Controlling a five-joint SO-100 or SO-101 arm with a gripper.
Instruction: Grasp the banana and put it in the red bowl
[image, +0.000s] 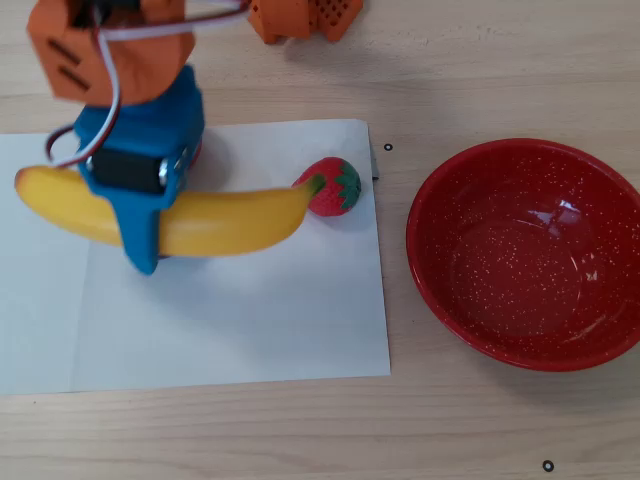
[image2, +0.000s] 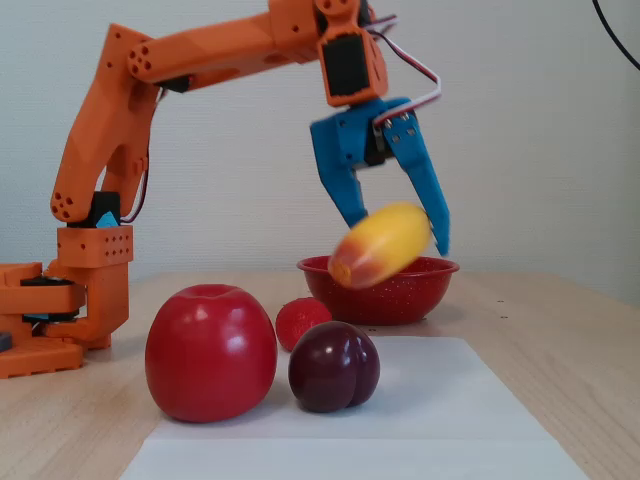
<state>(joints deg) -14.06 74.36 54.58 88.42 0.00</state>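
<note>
Tool (image2: 395, 235): blue, clamped on banana (image: 230, 220), held clear above paper sheet (image: 250, 330) at table's (image: 480, 60) left side. Strawberry (image: 335, 187) beside banana's tip. Red bowl (image: 530, 265) right, empty. Apple (image2: 210, 350) and plum (image2: 334, 366) on sheet. No legible writing.

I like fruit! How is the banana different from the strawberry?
The banana is long, curved and yellow; the strawberry is small, round and red with a green top. The banana is lifted in the end effector; the strawberry sits on the white paper. Both are glossy fruit outside the red bowl.
</note>
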